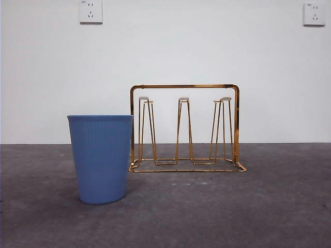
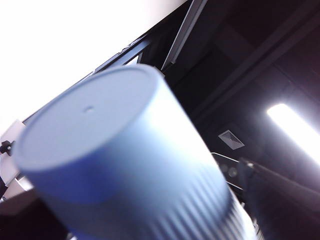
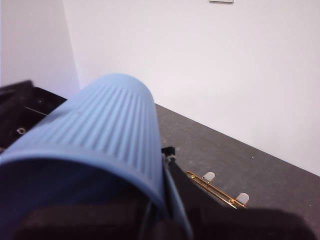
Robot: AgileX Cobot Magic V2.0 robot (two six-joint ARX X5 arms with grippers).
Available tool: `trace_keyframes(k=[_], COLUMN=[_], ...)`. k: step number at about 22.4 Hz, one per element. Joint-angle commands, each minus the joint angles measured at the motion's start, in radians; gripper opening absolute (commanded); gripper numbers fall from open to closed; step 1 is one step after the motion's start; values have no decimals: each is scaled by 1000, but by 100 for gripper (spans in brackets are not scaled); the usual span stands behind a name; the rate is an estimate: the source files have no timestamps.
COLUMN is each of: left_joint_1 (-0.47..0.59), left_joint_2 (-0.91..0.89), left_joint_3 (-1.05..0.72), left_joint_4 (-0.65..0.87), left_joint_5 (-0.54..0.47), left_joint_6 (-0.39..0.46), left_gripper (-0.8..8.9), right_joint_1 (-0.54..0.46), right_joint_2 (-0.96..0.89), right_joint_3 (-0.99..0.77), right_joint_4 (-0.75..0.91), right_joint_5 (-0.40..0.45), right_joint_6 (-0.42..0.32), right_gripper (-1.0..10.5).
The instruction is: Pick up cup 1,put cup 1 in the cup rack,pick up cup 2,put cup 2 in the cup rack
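Note:
A ribbed blue cup [image 1: 101,157] stands upright on the grey table, left of the gold wire cup rack [image 1: 183,129] and nearer the camera. No peg of the rack carries a cup. Neither arm shows in the front view. In the left wrist view a blue cup [image 2: 125,165] fills the picture, its flat bottom pointing away toward the ceiling; my left gripper [image 2: 160,232] is open around it, its jaws mostly hidden. My right gripper [image 3: 150,220] is shut on the same blue cup [image 3: 100,135] at its rim, above the rack's peg tips [image 3: 225,187].
A white wall with two sockets [image 1: 90,11] stands behind the table. Grey tabletop [image 1: 248,206] stretches to the right of the cup and in front of the rack. Dark ceiling beams and a lamp [image 2: 295,130] show in the left wrist view.

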Motion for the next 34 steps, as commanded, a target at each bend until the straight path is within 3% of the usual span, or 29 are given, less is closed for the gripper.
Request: trace_keyframes(k=[1, 4, 9, 12, 16, 30, 34], left_joint_1=[0, 0, 0, 0, 0, 61, 76], left_joint_2=[-6, -6, -6, -6, -6, -6, -29], left_joint_3=[7, 7, 7, 7, 7, 7, 8], left_joint_4=[47, 47, 43, 40, 40, 25, -142], left_joint_5=[7, 7, 7, 13, 13, 51, 66], left_joint_6=[14, 14, 16, 22, 25, 46, 166], left_gripper=[288, 145, -1, -7, -6, -6, -6], right_joint_1=[-4, -4, -4, -4, -4, -4, -4], right_joint_2=[10, 9, 9, 9, 8, -119, -179], right_joint_3=[-11, -11, -11, -11, -11, -11, -11], right_joint_4=[-34, -37, -37, -37, -49, -279, -431], right_joint_5=[33, 33, 33, 33, 33, 106, 144], right_joint_6=[-11, -11, -10, -7, -7, -7, -7], right_gripper=[-12, -10, 10, 18, 168, 164, 162])
